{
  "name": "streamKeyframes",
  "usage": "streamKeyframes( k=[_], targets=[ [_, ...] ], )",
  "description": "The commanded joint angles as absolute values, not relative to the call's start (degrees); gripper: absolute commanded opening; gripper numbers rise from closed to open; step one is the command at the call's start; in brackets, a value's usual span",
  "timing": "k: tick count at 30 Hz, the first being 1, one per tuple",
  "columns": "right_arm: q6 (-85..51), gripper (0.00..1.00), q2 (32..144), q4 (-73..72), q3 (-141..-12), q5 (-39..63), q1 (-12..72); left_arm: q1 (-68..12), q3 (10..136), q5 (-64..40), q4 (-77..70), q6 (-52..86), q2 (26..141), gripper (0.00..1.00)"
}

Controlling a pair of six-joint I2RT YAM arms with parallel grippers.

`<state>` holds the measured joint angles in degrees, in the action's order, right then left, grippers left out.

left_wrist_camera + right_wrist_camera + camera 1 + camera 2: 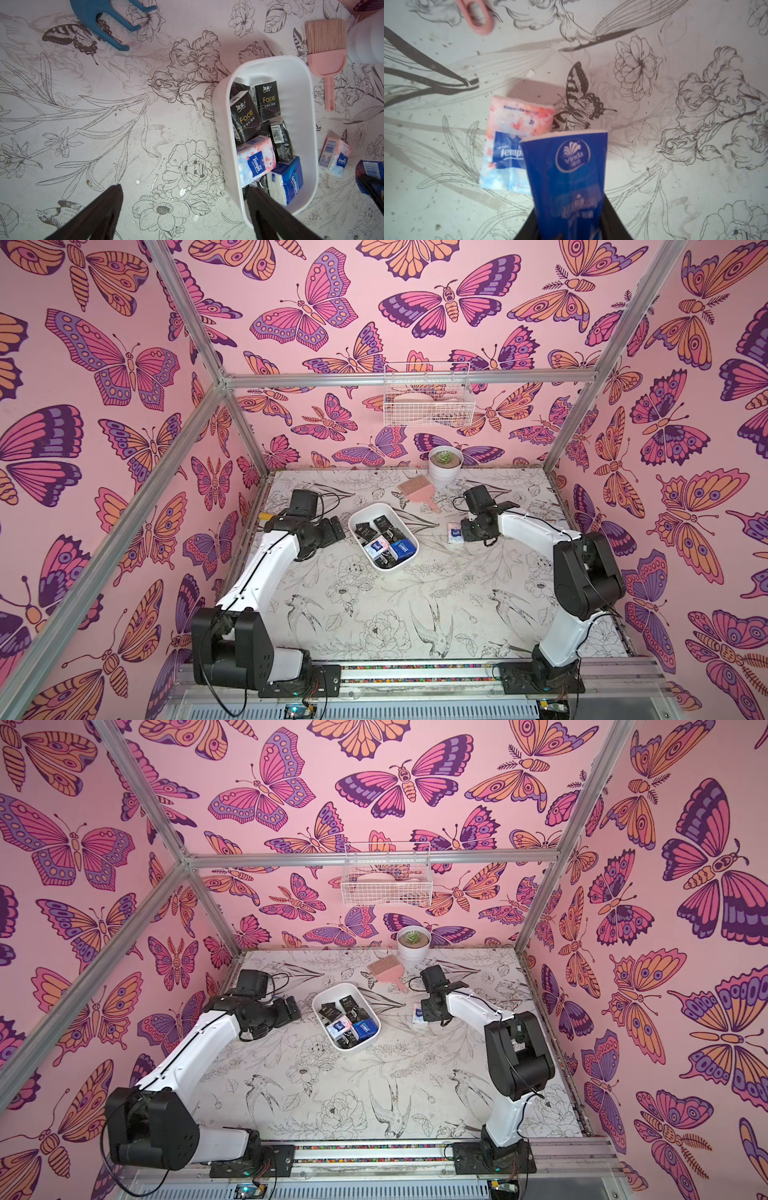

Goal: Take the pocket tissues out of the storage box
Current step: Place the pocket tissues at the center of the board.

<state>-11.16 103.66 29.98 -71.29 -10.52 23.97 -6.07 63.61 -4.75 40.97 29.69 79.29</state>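
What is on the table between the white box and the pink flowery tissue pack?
Nothing: in the left wrist view, only bare flower-print table separates the storage box from the pink flowery pack.

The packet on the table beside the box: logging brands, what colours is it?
White-pink floral packet with a blue Tempo mark; clearest in the right wrist view.

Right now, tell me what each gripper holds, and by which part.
Right gripper: blue tissue packet, gripped at one end. Left gripper: open, holding nothing.
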Motion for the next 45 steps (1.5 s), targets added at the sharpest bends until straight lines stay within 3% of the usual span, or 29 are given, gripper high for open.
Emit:
streamKeyframes(
  k=[1,8,17,22,27,36,45],
  targets=[
    [-12.6,0.34,105.5,28.9,-71.7,-11.8,23.5,-6.8,64.2,-5.1,41.7,30.0,80.4,1.00],
    [-14.0,0.37,108.6,27.9,-71.6,-11.6,22.9,-6.9,65.3,-5.4,41.6,29.8,81.1,1.00],
    [-14.6,0.59,106.7,29.9,-72.6,-11.4,22.7,-6.9,65.2,-5.4,41.6,29.9,81.6,1.00],
    [-14.6,0.63,103.2,31.2,-72.6,-10.7,22.6,-7.2,65.3,-5.4,41.6,30.0,81.1,1.00],
    [-15.2,0.62,101.7,30.1,-71.6,-8.7,21.0,-7.3,65.7,-5.1,41.6,29.8,81.3,1.00],
    [-15.7,0.41,105.2,26.7,-70.6,-3.7,19.2,-7.8,65.8,-4.9,41.6,29.9,81.6,1.00],
    [-16.3,0.41,111.0,25.3,-70.8,-3.7,19.1,-7.8,65.2,-4.7,41.7,29.7,80.3,1.00]
  ],
)
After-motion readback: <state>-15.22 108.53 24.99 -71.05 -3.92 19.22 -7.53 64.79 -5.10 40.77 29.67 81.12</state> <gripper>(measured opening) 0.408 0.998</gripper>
